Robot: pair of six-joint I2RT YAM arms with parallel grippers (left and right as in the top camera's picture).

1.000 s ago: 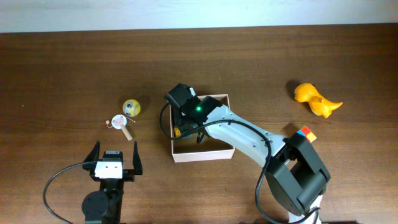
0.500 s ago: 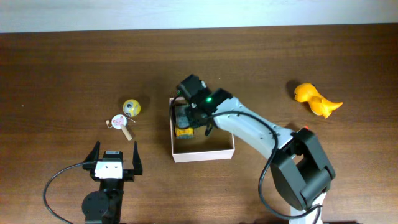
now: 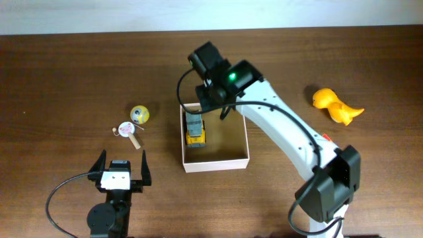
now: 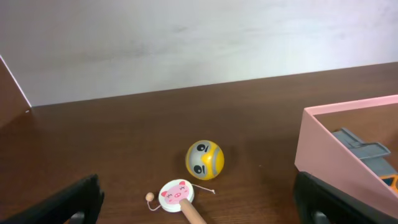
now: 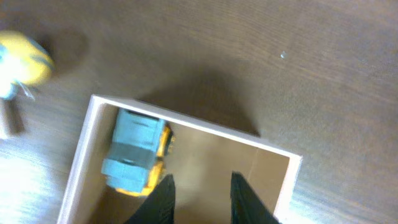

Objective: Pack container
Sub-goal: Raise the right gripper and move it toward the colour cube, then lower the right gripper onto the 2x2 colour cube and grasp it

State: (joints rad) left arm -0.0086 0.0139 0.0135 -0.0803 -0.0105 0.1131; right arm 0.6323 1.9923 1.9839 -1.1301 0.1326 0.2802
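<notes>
The right arm covers the far edge of the container from overhead. My right wrist view is blurred and cuts off the box's near side. The box sits mid-table, open top up, square, with no long axis and its walls parallel to the table edges. It lies directly beneath the right gripper, whose fingers are apart and empty over its far end. A toy truck lies inside along the left wall, lengthwise near to far. The left gripper is spread wide, holding nothing, well to the near left.
</notes>
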